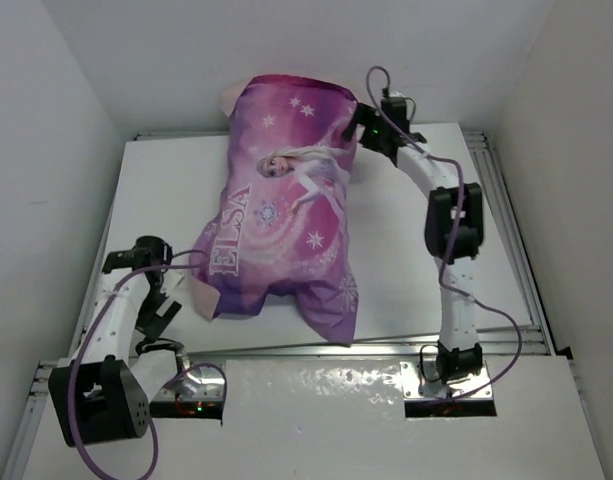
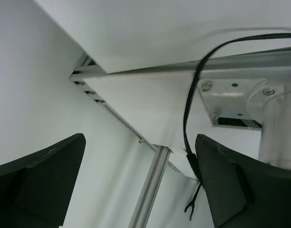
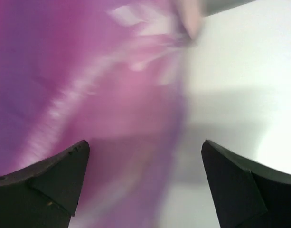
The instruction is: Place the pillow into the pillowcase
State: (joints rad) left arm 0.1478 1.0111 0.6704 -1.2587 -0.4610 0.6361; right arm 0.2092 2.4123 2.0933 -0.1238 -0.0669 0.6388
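The pillowcase (image 1: 286, 220), purple-pink with a princess print and "ELSA" lettering, lies plump and diagonal across the middle of the table. Its pale pink inside shows at the far left corner (image 1: 229, 97). The pillow is hidden; no white fabric shows. My right gripper (image 1: 361, 128) is open at the case's far right corner, and in the right wrist view (image 3: 143, 145) the blurred purple fabric (image 3: 88, 71) lies under its left finger. My left gripper (image 1: 158, 318) is open and empty, left of the case's near end. In the left wrist view (image 2: 139, 140) it faces the table's edge.
The white table (image 1: 416, 260) is walled in by white panels on the left, right and back. An aluminium rail (image 2: 150, 185) runs along the table's edge, and a black cable (image 2: 188, 118) hangs beside an arm's base plate (image 2: 235, 102). A loose flap of the case (image 1: 331, 310) points toward the front edge.
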